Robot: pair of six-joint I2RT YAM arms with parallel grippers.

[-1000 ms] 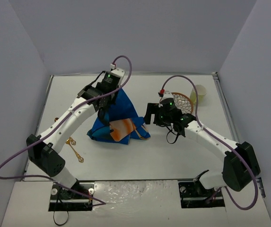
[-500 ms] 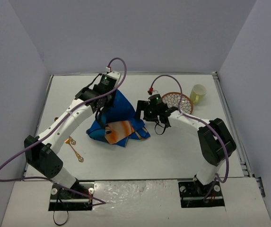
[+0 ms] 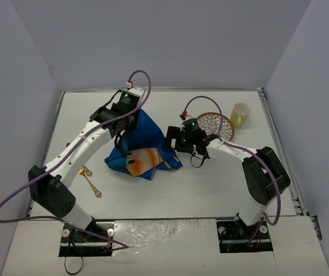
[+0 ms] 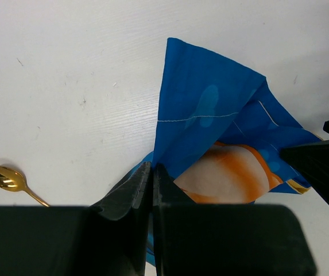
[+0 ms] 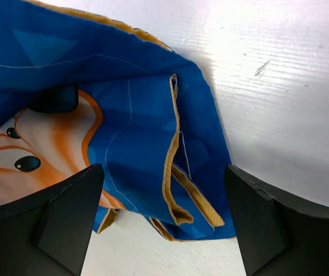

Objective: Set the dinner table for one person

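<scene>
A blue cartoon placemat lies crumpled on the white dinner table. My left gripper is shut on the placemat's edge and holds it lifted. My right gripper is open just above the placemat's right corner, which lies folded, tan hem showing, between my fingers. A brown patterned plate sits back right, and a pale yellow cup stands beside it. A gold spoon lies near the left edge and also shows in the left wrist view.
Grey walls close in the table on three sides. A metal rail runs along the right edge. The arm bases stand at the near edge. Bare white tabletop lies in front of the placemat.
My right gripper has swung left from beside the plate to the placemat's right corner. My left gripper has barely moved, and the placemat looks much as it did before.
</scene>
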